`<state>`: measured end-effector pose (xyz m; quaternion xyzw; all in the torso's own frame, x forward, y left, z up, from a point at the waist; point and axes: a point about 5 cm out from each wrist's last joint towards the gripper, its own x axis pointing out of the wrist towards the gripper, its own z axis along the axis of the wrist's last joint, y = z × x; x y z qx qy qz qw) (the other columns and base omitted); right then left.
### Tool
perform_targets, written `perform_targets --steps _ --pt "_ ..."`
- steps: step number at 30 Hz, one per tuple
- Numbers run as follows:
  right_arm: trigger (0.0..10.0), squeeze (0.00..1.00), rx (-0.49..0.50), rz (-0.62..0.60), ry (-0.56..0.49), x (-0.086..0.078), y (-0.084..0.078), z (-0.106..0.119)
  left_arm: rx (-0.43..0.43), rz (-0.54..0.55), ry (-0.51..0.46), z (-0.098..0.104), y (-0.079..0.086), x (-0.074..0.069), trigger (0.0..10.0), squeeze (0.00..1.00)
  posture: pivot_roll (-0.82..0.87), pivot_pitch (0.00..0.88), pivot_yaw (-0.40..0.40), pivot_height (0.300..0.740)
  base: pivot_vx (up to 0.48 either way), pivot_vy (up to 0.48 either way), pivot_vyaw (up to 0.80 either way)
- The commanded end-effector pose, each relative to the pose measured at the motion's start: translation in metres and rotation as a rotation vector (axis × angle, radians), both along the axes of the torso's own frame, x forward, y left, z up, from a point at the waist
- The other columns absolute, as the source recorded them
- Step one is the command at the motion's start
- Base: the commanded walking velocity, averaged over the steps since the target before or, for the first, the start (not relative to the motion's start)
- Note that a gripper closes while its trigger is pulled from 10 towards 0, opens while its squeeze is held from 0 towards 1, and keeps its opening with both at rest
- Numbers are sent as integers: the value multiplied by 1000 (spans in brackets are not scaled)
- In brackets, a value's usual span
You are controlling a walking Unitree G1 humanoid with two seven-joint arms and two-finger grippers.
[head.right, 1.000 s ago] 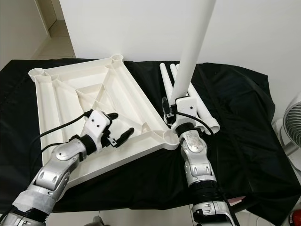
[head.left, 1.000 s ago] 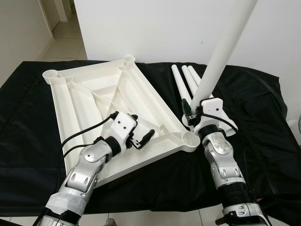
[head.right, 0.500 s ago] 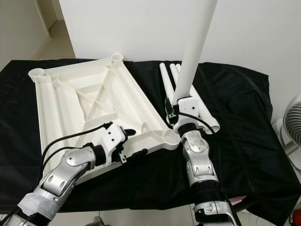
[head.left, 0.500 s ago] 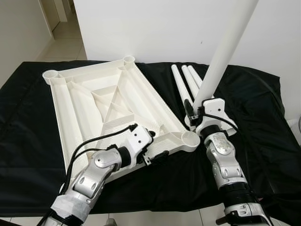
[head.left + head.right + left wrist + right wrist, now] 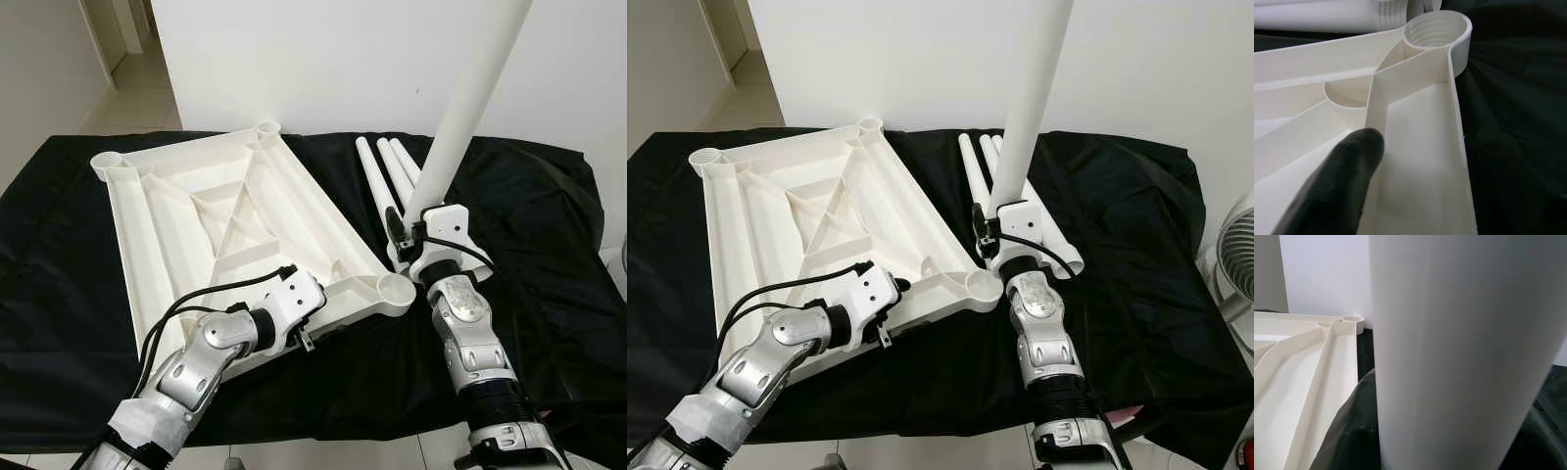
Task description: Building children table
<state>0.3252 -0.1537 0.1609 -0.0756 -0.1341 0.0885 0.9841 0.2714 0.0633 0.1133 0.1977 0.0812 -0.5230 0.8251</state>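
**Upside-down tabletop gripped at near edge, leg held upright**

No readable writing or labels. White tabletop [image 5: 225, 211] lies underside up on black cloth [image 5: 529, 225], ribs showing, threaded socket [image 5: 396, 288] at near right corner. Left gripper [image 5: 312, 328] clamped on tabletop's near rim; one black finger [image 5: 1337, 181] lies inside the rim channel. Right gripper [image 5: 400, 233] closed on white leg [image 5: 460, 108], held near upright just beside the socket. Three spare legs [image 5: 387, 166] lie on cloth behind.

Two jointed silver metal arms with black bands at the joints. White housings top each wrist, black cables loop alongside, and each hand has black fingers.
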Motion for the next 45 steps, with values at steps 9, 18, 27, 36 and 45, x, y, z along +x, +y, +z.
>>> perform_targets --steps 9,18,27,36,45 --pt "10000 0 -1 -9 -4 -2 0 -2 151 10 88 -21 13 -3 3255 0 24 0 43 740 0 0 0" --pt "10000 0 -3 -9 -3 -4 -1 -3 208 -28 87 -21 14 -5 10000 0 22 0 47 740 0 0 0" --pt "10000 0 -8 -17 3 -6 -3 -5 303 -93 94 -18 27 -7 10000 0 24 11 50 740 0 0 0" --pt "10000 0 -10 -21 7 -7 -5 -5 362 -93 85 -9 54 -4 0 0 25 24 47 740 0 0 0" --pt "10000 0 -4 20 14 -8 -1 -5 416 -132 75 -1 79 -13 2863 0 36 25 35 740 0 0 0"
